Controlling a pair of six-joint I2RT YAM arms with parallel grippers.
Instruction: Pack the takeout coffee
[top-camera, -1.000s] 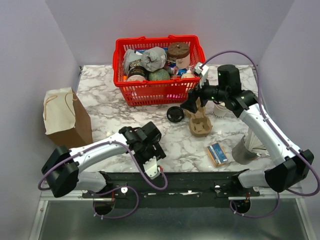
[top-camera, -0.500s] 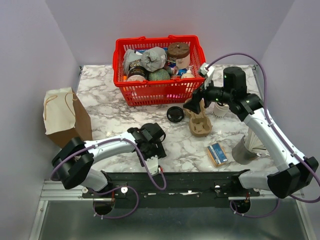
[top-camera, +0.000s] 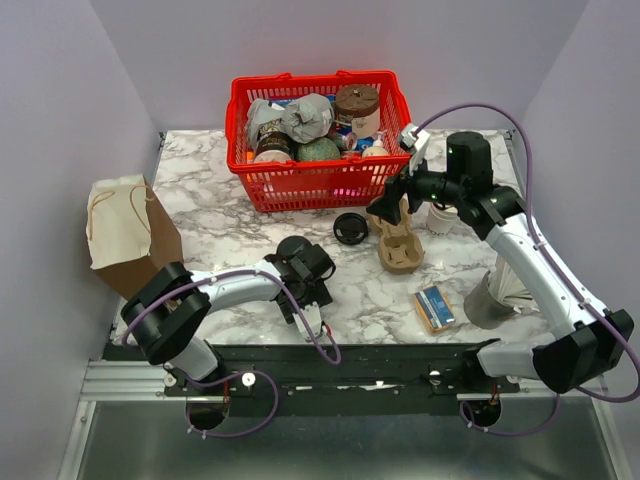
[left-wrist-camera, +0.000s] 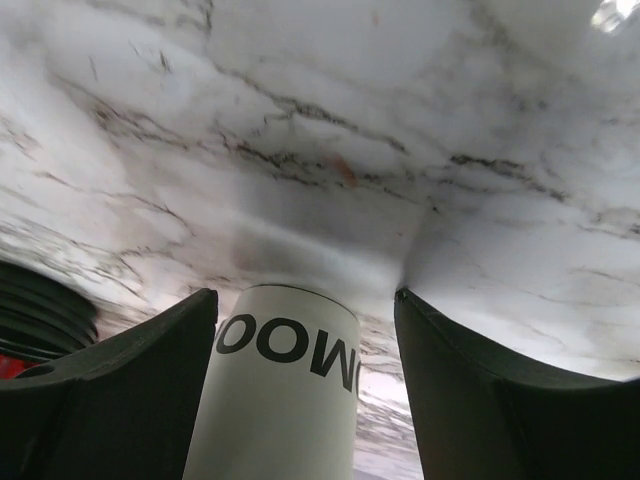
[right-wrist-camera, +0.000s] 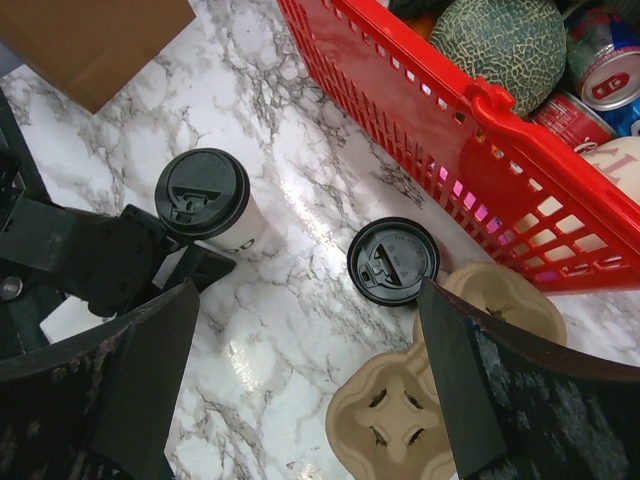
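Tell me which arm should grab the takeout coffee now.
Left. The left gripper straddles the takeout coffee, a finger on each side. The right gripper hangs open above the cup carrier, away from it.

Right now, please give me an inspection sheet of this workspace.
Surface: marble table, no spills seen.
Job's things: coffee cup upright, lid on.
Clutter: full red basket; paper bag; loose lid; cup carrier; stacked cups; small box.
Grippers: left gripper open around the coffee cup; right gripper open, empty.
Cables: purple cables looped along both arms.
Surroundings: plain walls; nothing else seen.
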